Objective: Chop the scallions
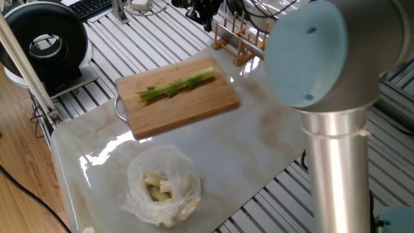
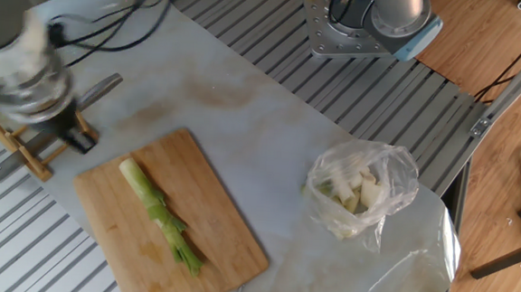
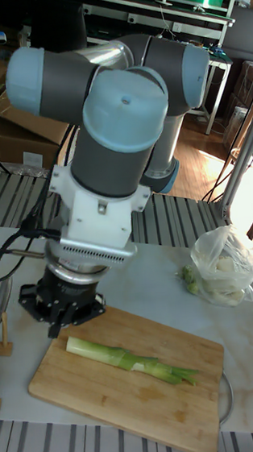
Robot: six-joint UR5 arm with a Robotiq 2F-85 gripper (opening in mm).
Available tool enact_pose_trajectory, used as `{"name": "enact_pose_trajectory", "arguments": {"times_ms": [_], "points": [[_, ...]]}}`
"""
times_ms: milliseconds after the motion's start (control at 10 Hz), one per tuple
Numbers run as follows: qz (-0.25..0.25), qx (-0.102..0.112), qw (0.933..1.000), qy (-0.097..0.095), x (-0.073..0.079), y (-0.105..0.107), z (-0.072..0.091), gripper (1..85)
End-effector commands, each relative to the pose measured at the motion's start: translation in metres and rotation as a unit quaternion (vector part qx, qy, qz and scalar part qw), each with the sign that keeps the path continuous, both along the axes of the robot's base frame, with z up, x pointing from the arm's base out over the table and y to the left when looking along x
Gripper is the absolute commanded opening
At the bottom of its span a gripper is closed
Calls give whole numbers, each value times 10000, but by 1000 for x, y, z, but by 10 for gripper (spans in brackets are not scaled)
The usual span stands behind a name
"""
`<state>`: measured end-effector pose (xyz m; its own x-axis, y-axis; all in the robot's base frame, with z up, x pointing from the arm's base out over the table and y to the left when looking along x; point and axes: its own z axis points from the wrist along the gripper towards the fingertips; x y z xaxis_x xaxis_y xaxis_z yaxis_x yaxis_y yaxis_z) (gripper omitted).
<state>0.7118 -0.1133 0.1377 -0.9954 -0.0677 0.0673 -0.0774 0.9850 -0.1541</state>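
One whole scallion stalk (image 1: 176,85) lies on the wooden cutting board (image 1: 194,107), pale end toward the rack, leafy end toward the other side. It shows again in the other fixed view (image 2: 157,214) and in the tall view (image 3: 129,361). My gripper (image 2: 72,137) hangs blurred just past the board's far corner, over the wooden rack (image 2: 20,145) that holds a knife (image 2: 101,87). From the tall view the gripper (image 3: 62,312) is a dark mass above the board's (image 3: 116,396) left end, apart from the scallion. Its fingers are too dark and blurred to read.
A clear plastic bag (image 1: 162,188) of pale whitish pieces sits on the marble top near the front edge, also in the other fixed view (image 2: 362,196). The arm's large elbow (image 1: 323,52) fills the right of one fixed view. A black round device (image 1: 45,42) stands at the back left.
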Motion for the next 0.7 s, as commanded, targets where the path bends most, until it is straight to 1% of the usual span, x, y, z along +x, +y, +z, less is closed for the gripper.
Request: {"name": "enact_pose_trajectory", "arguments": {"times_ms": [0,100,200,300,400,500,600], "points": [[576,-675,9958,-245,31,-50,2,13],[990,-1384,9845,-422,44,-87,13,13],[801,-1238,9885,-332,33,-76,8,13],[483,-849,9946,-348,25,-55,-4,20],[604,-767,9952,5,3,-54,-7,263],[775,-749,9942,-16,1,-59,-10,390],[797,-824,9934,-5,-2,-69,-12,423]]}}
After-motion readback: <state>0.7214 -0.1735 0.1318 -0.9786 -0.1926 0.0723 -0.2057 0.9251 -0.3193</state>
